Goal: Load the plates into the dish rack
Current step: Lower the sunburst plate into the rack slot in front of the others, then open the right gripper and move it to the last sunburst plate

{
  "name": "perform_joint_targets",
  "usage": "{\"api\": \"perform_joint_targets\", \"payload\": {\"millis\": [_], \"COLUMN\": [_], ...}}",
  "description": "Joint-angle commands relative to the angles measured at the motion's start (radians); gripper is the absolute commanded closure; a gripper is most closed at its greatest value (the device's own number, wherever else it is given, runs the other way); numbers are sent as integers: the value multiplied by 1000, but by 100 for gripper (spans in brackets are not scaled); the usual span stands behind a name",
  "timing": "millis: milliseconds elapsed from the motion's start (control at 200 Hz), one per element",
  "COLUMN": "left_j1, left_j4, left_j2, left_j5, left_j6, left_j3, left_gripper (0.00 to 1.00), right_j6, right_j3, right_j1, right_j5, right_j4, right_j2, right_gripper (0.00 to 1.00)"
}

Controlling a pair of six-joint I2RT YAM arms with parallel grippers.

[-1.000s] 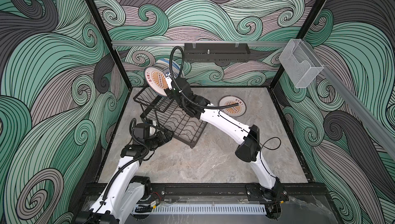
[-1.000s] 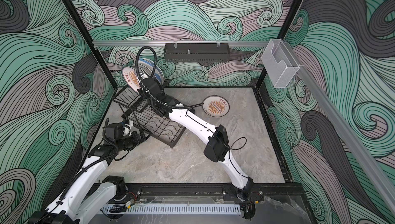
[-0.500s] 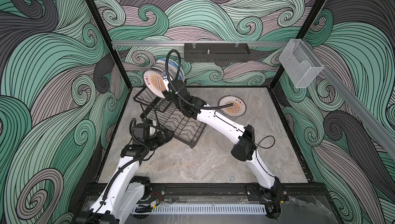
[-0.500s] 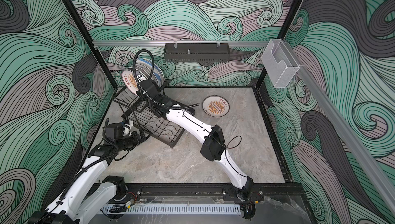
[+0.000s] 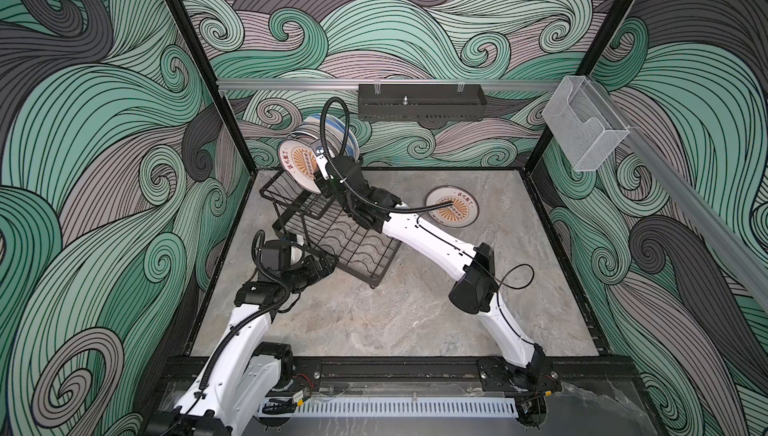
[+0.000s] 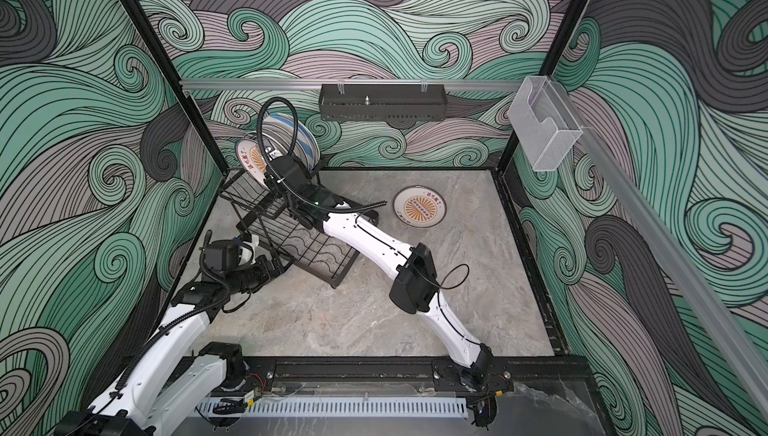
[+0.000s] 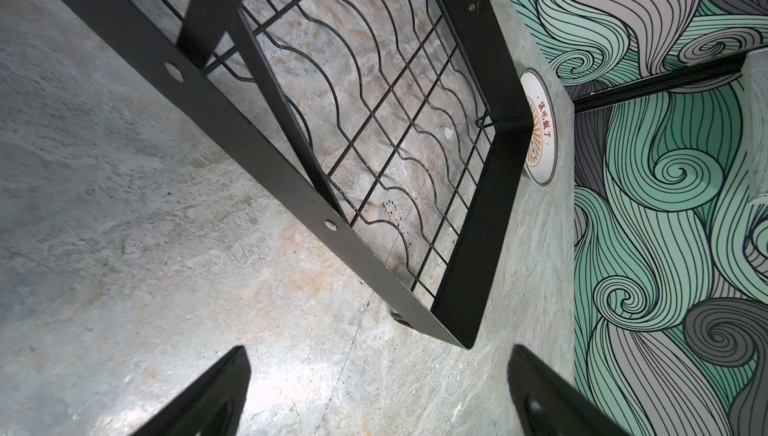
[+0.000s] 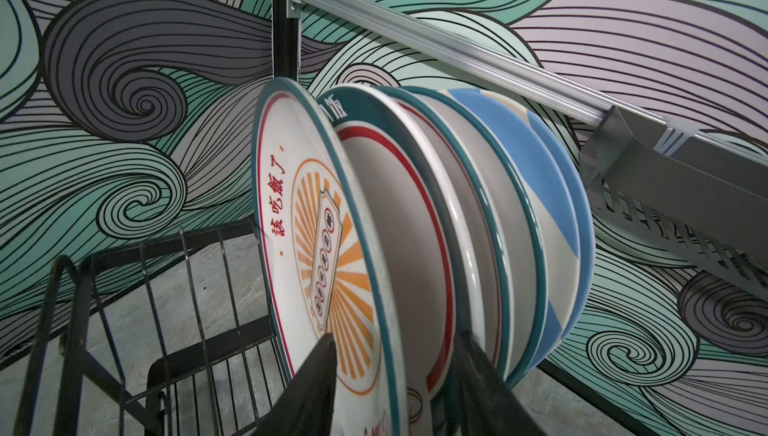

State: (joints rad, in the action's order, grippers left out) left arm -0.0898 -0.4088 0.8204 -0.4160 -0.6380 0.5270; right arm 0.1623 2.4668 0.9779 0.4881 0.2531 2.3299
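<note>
Marbled desk (image 5: 374, 321): plates (image 8: 478, 205) are stood on edge in the rack (image 5: 353, 242)'s raised tier, far-left corner, with the right tool (image 8: 397, 338) spread astride the front plate (image 8: 316, 226). A lone plate (image 5: 452, 212) is left flat near the far edge, and the left tool (image 7: 378, 348) is held spread beside the rack.

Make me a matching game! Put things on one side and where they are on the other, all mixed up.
Things:
1. lone sunburst plate
2. row of plates
3. left claw
4. clear box

Places:
A. standing on edge in the dish rack
B. hung on the side rail
C. lying flat on the table
D. open, by the rack's corner

Pairs: 1-C, 2-A, 3-D, 4-B
</note>
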Motion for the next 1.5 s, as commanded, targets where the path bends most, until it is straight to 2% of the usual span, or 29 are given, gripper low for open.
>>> {"api": "perform_joint_targets", "payload": {"millis": [0,285,595,766,856,956,1016,1076,1171,1236,1296,1391,1496], "left_j1": [13,13,13,12,9,4,0,-7,-32,-58,-88,-131,-168], "left_j4": [-30,-33,-31,-10,-34,-22,-2,16,48,83,96,90,95], "left_j2": [-17,-14,-11,16,39,53,53,48,38,41,56,91,118], "left_j5": [-3,-12,-47,-117,-147,-154,-154,-140,-111,-111,-114,-107,-98], "left_j6": [20,26,58,67,89,90,87,84,84,86,94,114,128], "left_j3": [19,34,53,61,75,72,69,67,61,54,64,88,101], "left_gripper": [1,1,1,1,1,1,1,1,1,1,1,1,1], "right_j6": [-13,-34,-125,-197,-265,-311,-304,-293,-280,-288,-313,-330,-330], "right_j3": [32,-10,-238,-533,-777,-980,-1087,-1171,-1256,-1278,-1275,-1268,-1185], "right_j1": [-18,-21,-89,-197,-290,-381,-429,-463,-522,-572,-617,-669,-709], "right_j5": [10,-65,-188,-287,-348,-407,-424,-410,-406,-458,-527,-568,-637], "right_j4": [24,120,112,58,-15,-54,-60,-50,-13,28,78,101,204], "right_j2": [-48,-169,-372,-541,-652,-742,-786,-815,-829,-814,-791,-721,-599], "right_gripper": [47,36,30,31,25,25,23,16,9,8,7,1,0]}}
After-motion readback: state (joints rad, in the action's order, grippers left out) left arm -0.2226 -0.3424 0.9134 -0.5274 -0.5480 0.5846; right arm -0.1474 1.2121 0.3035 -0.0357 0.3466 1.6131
